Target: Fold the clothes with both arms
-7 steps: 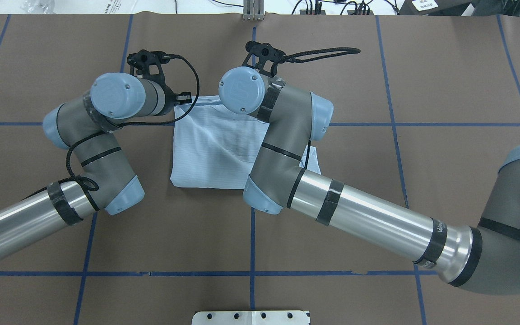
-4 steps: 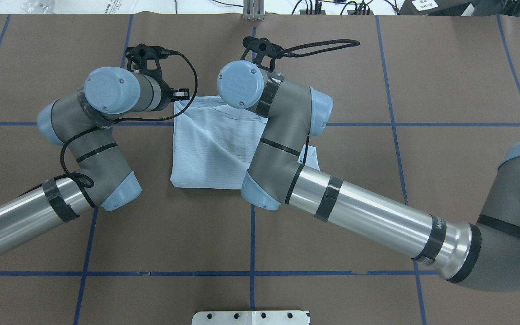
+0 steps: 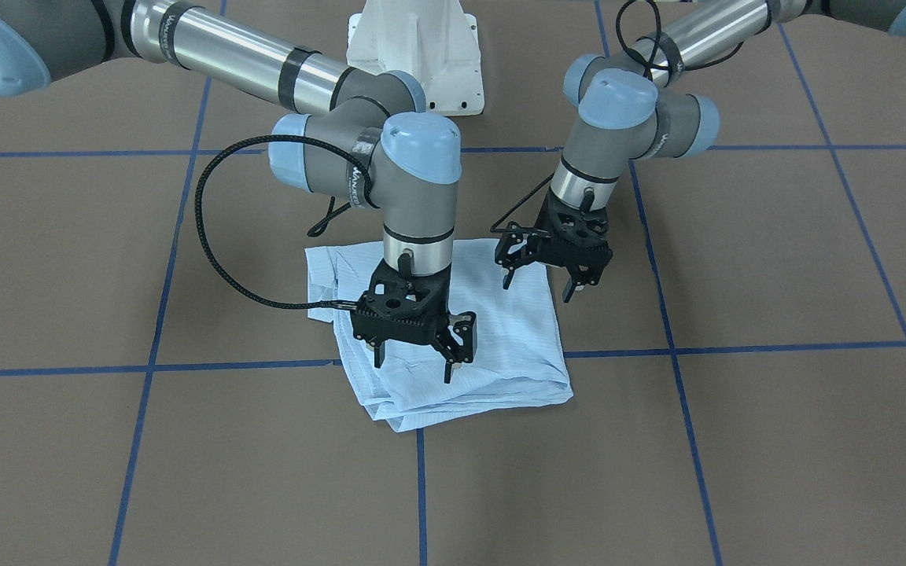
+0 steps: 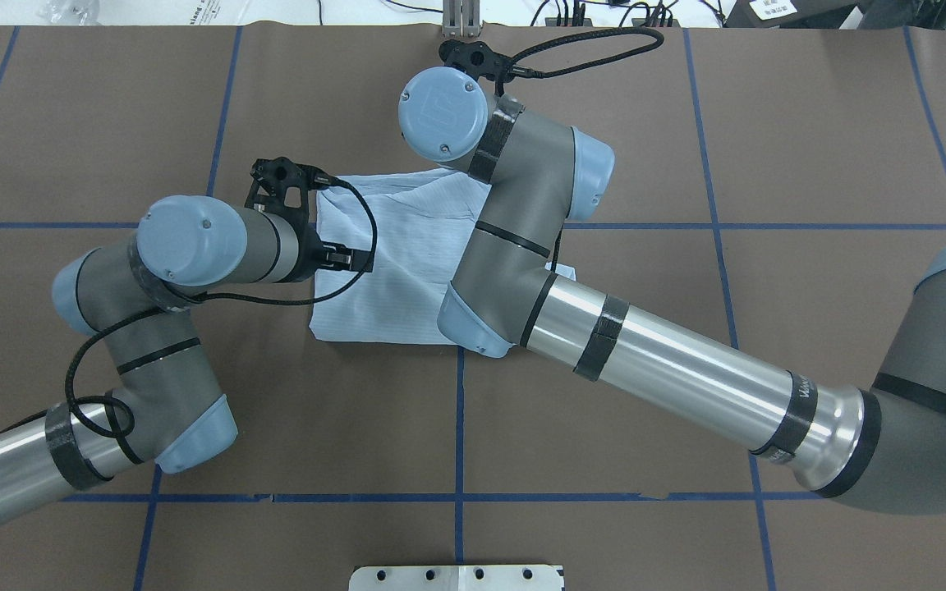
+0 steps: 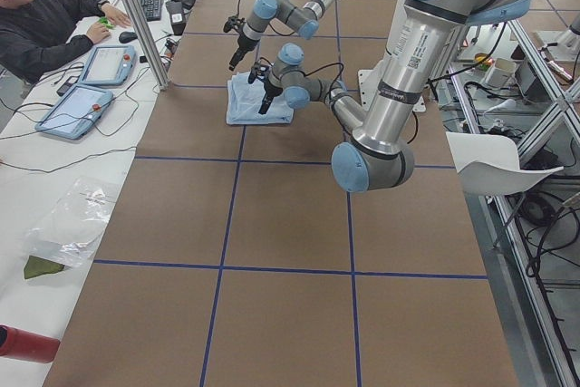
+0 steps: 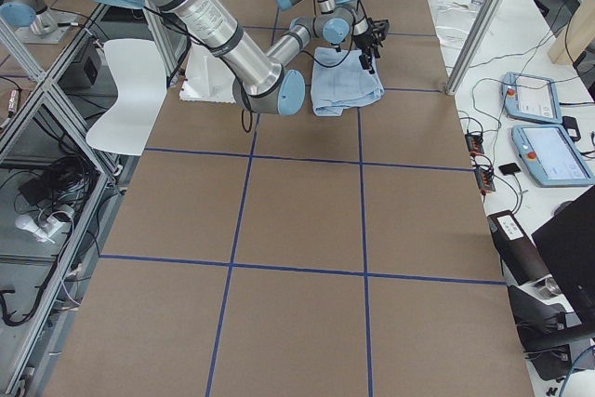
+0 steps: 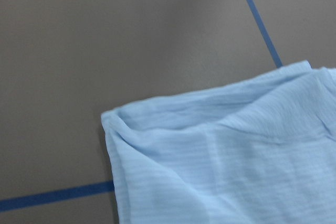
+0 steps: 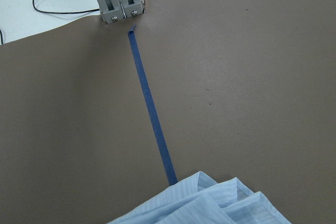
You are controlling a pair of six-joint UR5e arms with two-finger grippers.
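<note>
The light blue shirt [image 3: 500, 346] lies folded into a rough rectangle on the brown table [image 3: 775, 251], over a crossing of blue tape lines [image 3: 736, 347], well out from the robot's base. We see the right gripper [image 3: 414, 363] poised above the shirt's edge farthest from the robot, fingers spread wide and holding nothing. The left gripper [image 3: 537, 286] hangs at the shirt's left edge, likewise wide and empty.
</note>
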